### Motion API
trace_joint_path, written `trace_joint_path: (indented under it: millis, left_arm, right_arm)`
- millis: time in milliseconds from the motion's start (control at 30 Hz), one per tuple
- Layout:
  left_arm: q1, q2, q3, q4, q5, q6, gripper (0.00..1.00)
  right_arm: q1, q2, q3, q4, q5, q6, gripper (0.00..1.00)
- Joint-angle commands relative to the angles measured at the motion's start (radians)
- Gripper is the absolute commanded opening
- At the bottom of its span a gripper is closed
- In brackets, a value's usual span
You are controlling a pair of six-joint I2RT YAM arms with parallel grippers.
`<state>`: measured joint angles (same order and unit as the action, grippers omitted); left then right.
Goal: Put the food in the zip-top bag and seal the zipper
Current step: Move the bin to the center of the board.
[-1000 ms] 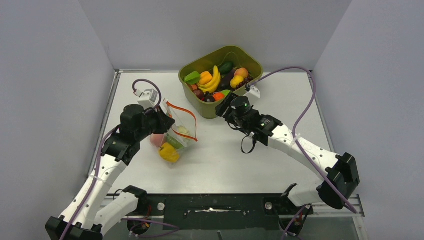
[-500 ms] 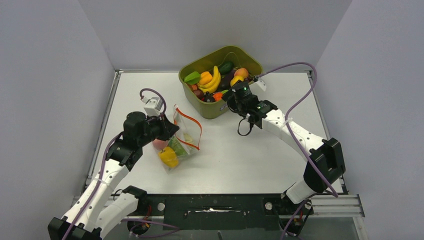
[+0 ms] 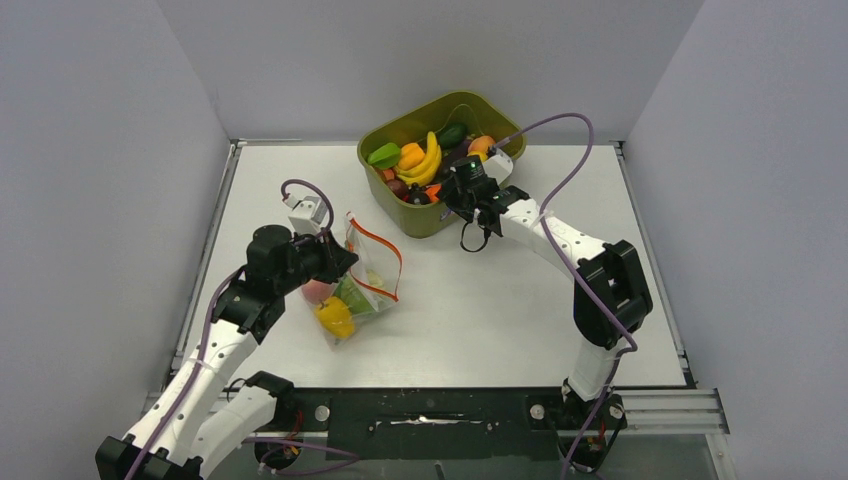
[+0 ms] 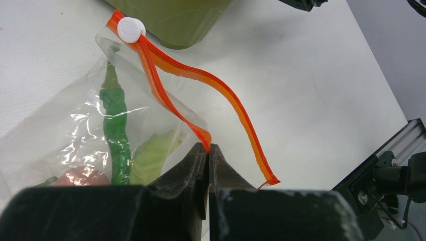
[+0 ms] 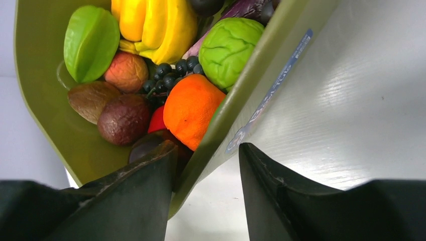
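Observation:
The clear zip-top bag (image 3: 356, 290) lies left of centre with its mouth open. Its red-orange zipper (image 4: 231, 103) gapes, with a white slider (image 4: 130, 28) at the far end. Inside are a long green pod (image 4: 115, 125), a pale-green cabbage (image 4: 150, 158), a pink-red fruit (image 4: 80, 176) and a yellow pepper (image 3: 335, 316). My left gripper (image 4: 207, 146) is shut on the near lip of the zipper (image 3: 340, 258). My right gripper (image 5: 207, 150) is open, straddling the near wall of the olive tub (image 5: 251, 80); it also shows in the top view (image 3: 452, 192).
The olive-green tub (image 3: 500, 112) at the back centre holds several toy foods: a banana (image 3: 432, 160), an orange fruit (image 5: 191, 108), a green cabbage (image 5: 231, 45), dark grapes, a brown fruit (image 5: 123, 119). Grey walls close in left, right and back.

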<state>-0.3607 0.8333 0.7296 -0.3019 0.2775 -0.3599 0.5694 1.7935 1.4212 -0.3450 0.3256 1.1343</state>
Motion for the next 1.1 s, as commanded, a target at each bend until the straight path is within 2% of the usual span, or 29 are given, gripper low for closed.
trace_joint_path:
  millis: [0,167,533,833,1067]
  left_arm:
    - [0.001,-0.026,0.014,0.050,0.006,0.021,0.00]
    - [0.002,-0.033,0.013,0.049,-0.001,0.021,0.00]
    - [0.001,-0.034,0.014,0.047,-0.001,0.024,0.00]
    - [0.003,-0.025,0.016,0.043,0.002,0.027,0.00]
    - [0.003,-0.018,0.014,0.051,0.018,0.021,0.00]
  right_arm:
    - [-0.009,0.002,0.037,0.018,-0.043,-0.147,0.44]
    - [-0.024,-0.011,0.015,-0.037,-0.042,-0.231,0.34]
    - [-0.093,-0.104,-0.046,-0.129,-0.022,-0.412,0.29]
    - [-0.181,-0.213,-0.154,-0.169,-0.130,-0.715,0.28]
    - [-0.299,-0.342,-0.264,-0.156,-0.228,-0.909,0.33]
